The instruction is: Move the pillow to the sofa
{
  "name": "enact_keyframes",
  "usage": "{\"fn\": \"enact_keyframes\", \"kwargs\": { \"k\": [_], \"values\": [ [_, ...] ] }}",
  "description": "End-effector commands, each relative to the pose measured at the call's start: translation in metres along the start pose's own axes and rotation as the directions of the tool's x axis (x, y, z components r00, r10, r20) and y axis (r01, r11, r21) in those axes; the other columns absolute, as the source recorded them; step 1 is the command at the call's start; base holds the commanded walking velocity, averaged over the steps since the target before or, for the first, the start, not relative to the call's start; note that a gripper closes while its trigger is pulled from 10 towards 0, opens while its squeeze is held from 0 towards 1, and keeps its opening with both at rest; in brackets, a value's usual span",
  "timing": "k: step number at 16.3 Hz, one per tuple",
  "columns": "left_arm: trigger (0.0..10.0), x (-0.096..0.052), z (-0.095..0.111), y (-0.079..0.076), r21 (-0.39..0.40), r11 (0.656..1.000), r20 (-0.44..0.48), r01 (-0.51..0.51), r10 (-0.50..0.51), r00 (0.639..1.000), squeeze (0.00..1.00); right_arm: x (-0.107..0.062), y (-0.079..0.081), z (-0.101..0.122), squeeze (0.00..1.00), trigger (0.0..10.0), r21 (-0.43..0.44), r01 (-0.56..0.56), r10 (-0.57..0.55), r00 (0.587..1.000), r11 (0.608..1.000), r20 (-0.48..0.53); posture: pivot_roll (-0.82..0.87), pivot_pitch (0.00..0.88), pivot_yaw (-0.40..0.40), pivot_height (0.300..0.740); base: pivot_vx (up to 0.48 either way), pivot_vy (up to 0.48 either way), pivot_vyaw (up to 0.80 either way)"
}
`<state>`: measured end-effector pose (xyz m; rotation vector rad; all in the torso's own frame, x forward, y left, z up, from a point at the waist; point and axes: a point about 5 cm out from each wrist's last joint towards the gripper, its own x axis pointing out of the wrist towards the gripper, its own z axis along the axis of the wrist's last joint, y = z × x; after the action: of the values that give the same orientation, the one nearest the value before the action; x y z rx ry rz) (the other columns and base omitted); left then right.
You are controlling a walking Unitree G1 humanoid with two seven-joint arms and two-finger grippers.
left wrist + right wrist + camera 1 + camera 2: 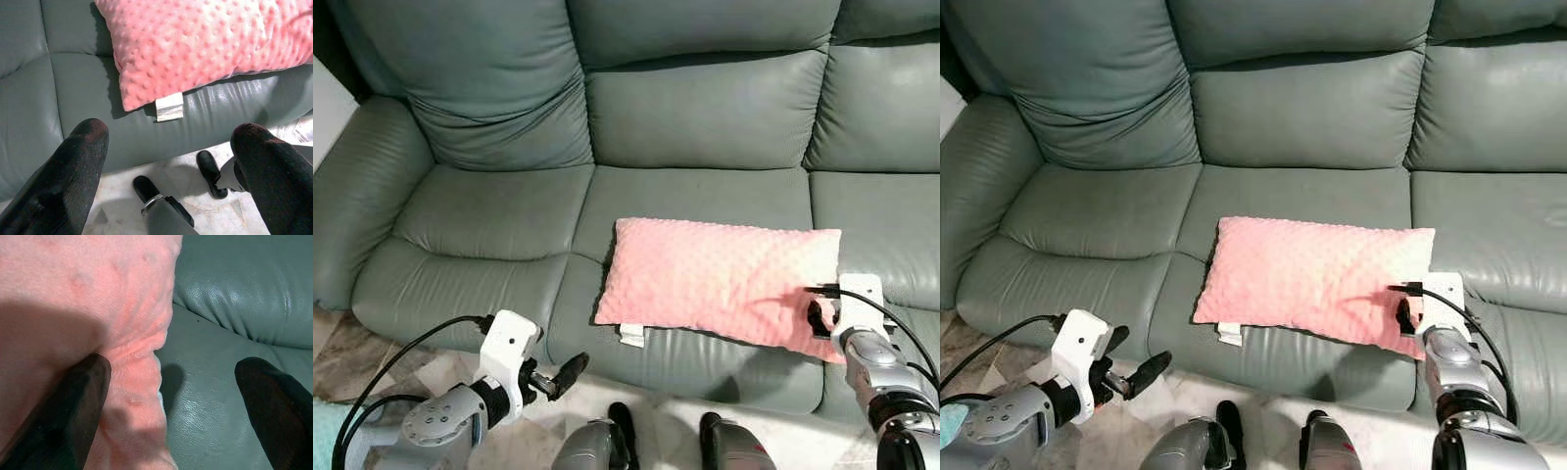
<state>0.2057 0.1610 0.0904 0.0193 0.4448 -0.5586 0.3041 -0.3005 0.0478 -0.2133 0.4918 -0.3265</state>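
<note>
A pink dotted pillow (pixel 720 279) lies flat on the middle seat of the grey-green leather sofa (pixel 489 225), a white tag (pixel 169 106) hanging from its near left corner. My right gripper (pixel 819 315) is at the pillow's near right corner and stands open. In the right wrist view one finger (pixel 83 396) rests against the pillow's edge (pixel 98 293), the other hovers over the bare seat. My left gripper (pixel 560 376) is open, raised in front of the left seat's front edge and apart from the pillow.
Pale marble floor (pixel 440 377) runs along the sofa's front. My own feet (pixel 625 423) stand close to the sofa's base. The left armrest (pixel 352 196) bulges at the far left. The left seat is bare.
</note>
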Motion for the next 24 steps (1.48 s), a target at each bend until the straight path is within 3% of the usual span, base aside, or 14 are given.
{"fn": "enact_keyframes", "kwargs": {
  "k": [1,4,8,11,12,13,14,15,16,17,19,22,23,24],
  "values": [
    [10.0,-0.005,-0.006,0.001,0.001,1.000,-0.035,-0.006,0.006,0.999,0.00,-0.004,0.003,-0.018,0.00,10.0,0.004,-0.021,0.021,0.998,1.000,-0.054,0.07,0.336,0.213,0.740,0.000,0.000,0.00],
    [10.0,-0.003,-0.006,-0.002,-0.001,1.000,-0.035,0.004,-0.004,0.999,0.00,-0.003,0.009,-0.016,0.00,10.0,0.033,-0.063,0.064,0.997,0.997,-0.039,0.07,0.337,0.216,0.740,0.000,0.000,0.00],
    [10.0,-0.003,-0.007,-0.002,0.001,1.000,-0.036,0.004,-0.004,0.999,0.00,-0.002,0.030,-0.006,0.00,10.0,0.049,-0.136,0.135,0.991,0.990,0.010,0.07,0.338,0.213,0.740,0.000,0.000,0.00],
    [10.0,-0.002,-0.007,-0.004,0.000,1.000,-0.037,0.007,-0.007,0.999,0.00,-0.003,0.030,-0.006,0.00,10.0,0.050,-0.145,0.145,0.989,0.988,0.015,0.07,0.337,0.213,0.740,0.000,0.000,0.00],
    [10.0,-0.002,-0.007,-0.005,0.001,1.000,-0.037,0.009,-0.009,0.999,0.00,-0.003,0.027,-0.009,0.00,10.0,0.021,-0.134,0.134,0.991,0.991,0.007,0.07,0.336,0.212,0.740,0.000,0.000,0.00],
    [10.0,0.000,-0.007,-0.005,0.001,1.000,-0.033,0.011,-0.011,0.999,0.00,-0.003,0.016,-0.012,0.00,10.0,-0.096,-0.073,0.072,0.997,0.993,-0.009,0.06,0.328,0.205,0.740,0.000,0.000,0.00],
    [10.0,0.002,-0.007,-0.005,0.000,1.000,-0.029,0.011,-0.011,1.000,0.00,-0.004,0.008,-0.014,0.00,10.0,-0.158,-0.021,0.019,1.000,0.987,-0.013,0.06,0.324,0.202,0.740,0.000,0.000,0.00],
    [10.0,0.003,-0.006,-0.005,-0.001,1.000,-0.026,0.008,-0.008,1.000,0.00,-0.004,0.005,-0.014,0.00,10.0,-0.158,-0.001,-0.001,1.000,0.987,-0.012,0.05,0.320,0.198,0.740,0.000,0.000,0.00],
    [10.0,0.005,-0.005,-0.004,-0.005,1.000,-0.016,0.002,-0.002,1.000,0.00,-0.004,-0.008,-0.012,0.00,10.0,-0.218,0.078,-0.078,0.997,0.973,0.008,0.04,0.314,0.192,0.740,0.000,0.000,0.00],
    [10.0,0.010,-0.004,-0.003,-0.009,1.000,0.000,-0.006,0.007,1.000,0.00,-0.004,-0.017,-0.004,0.00,10.0,-0.259,0.137,-0.128,0.990,0.956,0.054,0.02,0.298,0.180,0.740,0.000,0.000,0.00],
    [10.0,0.022,0.008,0.001,-0.021,0.998,0.091,-0.067,0.069,0.993,0.00,-0.010,-0.027,0.017,0.00,10.0,-0.242,0.238,-0.189,0.960,0.941,0.206,-0.02,0.267,0.164,0.740,0.000,0.000,0.00],
    [10.0,0.037,0.027,0.015,-0.037,0.980,0.205,-0.194,0.197,0.959,0.00,-0.026,-0.002,0.047,0.00,10.0,-0.175,0.156,-0.076,0.916,0.972,0.393,-0.06,0.205,0.140,0.740,0.000,0.000,0.00],
    [10.0,0.041,0.031,0.019,-0.074,0.978,0.222,-0.195,0.207,0.953,0.00,-0.034,0.008,0.058,0.00,10.0,-0.176,0.125,-0.035,0.895,0.976,0.444,-0.09,0.180,0.131,0.740,0.000,0.000,0.00],
    [10.0,0.044,0.036,0.025,-0.095,0.970,0.255,-0.223,0.240,0.937,0.00,-0.045,0.023,0.069,0.00,10.0,-0.235,0.101,0.029,0.869,0.967,0.494,-0.11,0.154,0.124,0.740,0.000,0.000,0.00]
  ]
}}
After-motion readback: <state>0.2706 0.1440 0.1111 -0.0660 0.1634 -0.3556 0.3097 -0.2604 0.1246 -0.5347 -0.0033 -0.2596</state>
